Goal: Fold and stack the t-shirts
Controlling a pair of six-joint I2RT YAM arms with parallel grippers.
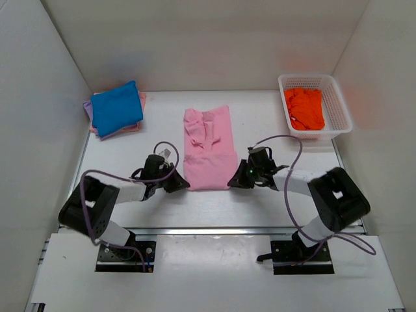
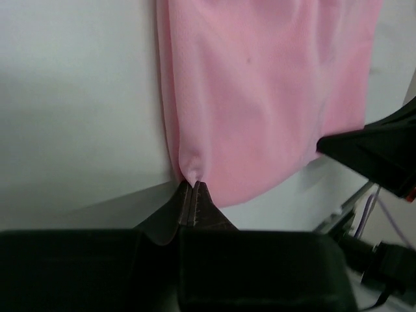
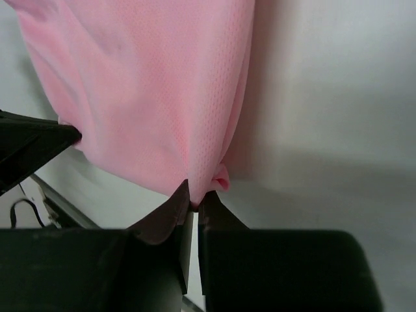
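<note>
A light pink t-shirt lies lengthwise in the middle of the table, folded into a narrow strip. My left gripper is shut on its near left corner, where the pink cloth is pinched between the tips. At the near right corner my right gripper is shut on the pink fabric, a small fold bulging beside the tips. A bright blue t-shirt lies folded on a stack at the back left. An orange t-shirt lies crumpled in the basket.
The white lattice basket stands at the back right. Under the blue shirt, pink and lavender edges of other folded shirts show. White walls close in the table on three sides. The table's near edge runs in front of the grippers.
</note>
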